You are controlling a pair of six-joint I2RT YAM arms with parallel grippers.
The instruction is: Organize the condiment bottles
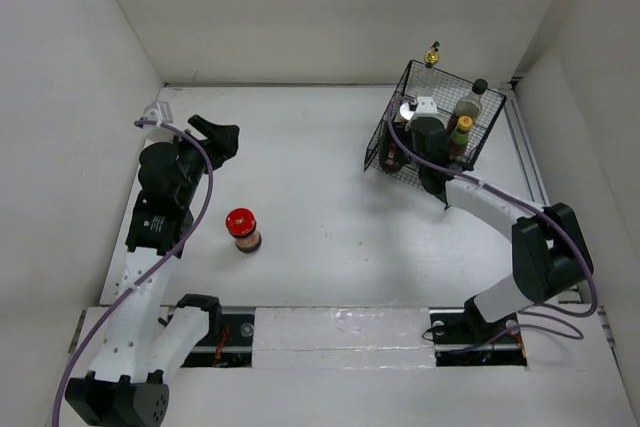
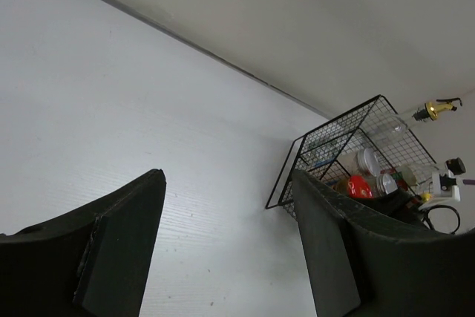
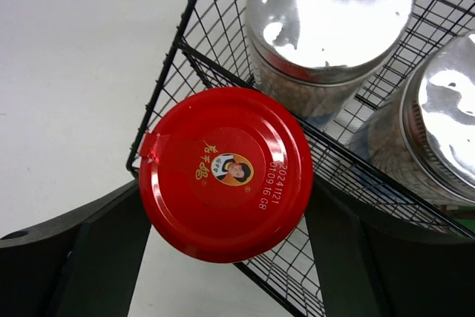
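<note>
my right claw (image 3: 226, 206) straddles the red-lidded jar (image 3: 225, 174) in the 7 o'clock corner of the wire basket (image 3: 178, 44), up at 1 o'clock on the surface (image 1: 320, 177). can't tell if i'm gripping it or loose. i'd open wide and lift straight up, dodging the silver-capped jars (image 3: 330, 12).

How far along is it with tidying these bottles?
Mostly done: silver-capped jars and three bottles stand in the basket. In hand: a red-lidded jar sits between the fingers of the right gripper at the basket's corner. Left: another red jar on the table.
</note>
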